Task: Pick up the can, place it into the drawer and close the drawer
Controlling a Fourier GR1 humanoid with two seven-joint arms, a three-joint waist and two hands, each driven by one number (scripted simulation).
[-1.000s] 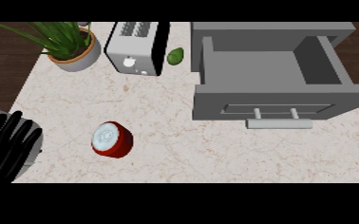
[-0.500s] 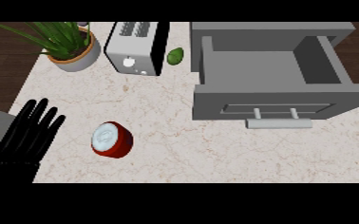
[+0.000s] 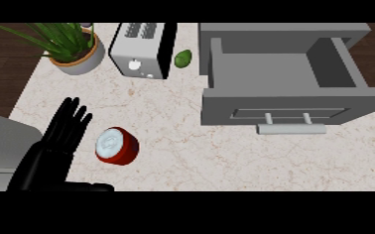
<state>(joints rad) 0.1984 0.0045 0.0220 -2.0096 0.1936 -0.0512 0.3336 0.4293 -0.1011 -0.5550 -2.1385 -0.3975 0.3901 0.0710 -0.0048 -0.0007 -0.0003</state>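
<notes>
Left hand (image 3: 55, 146) advanced up beside can (image 3: 116, 146) — fingers straight, spread, holding nothing; drawer (image 3: 282, 74) open.

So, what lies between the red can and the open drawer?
Only bare counter between the can and the drawer, in the head view.

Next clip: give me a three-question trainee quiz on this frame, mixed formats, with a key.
1. True or false: the drawer is open.
2. Which hand is beside the can? A) left hand B) right hand
3. Fill in: the small green fruit lies between the drawer and the ____.

Key: 1 true, with nothing visible inside. 2 A, fingers straight, just left of the can, not gripping it. 3 toaster.
</notes>
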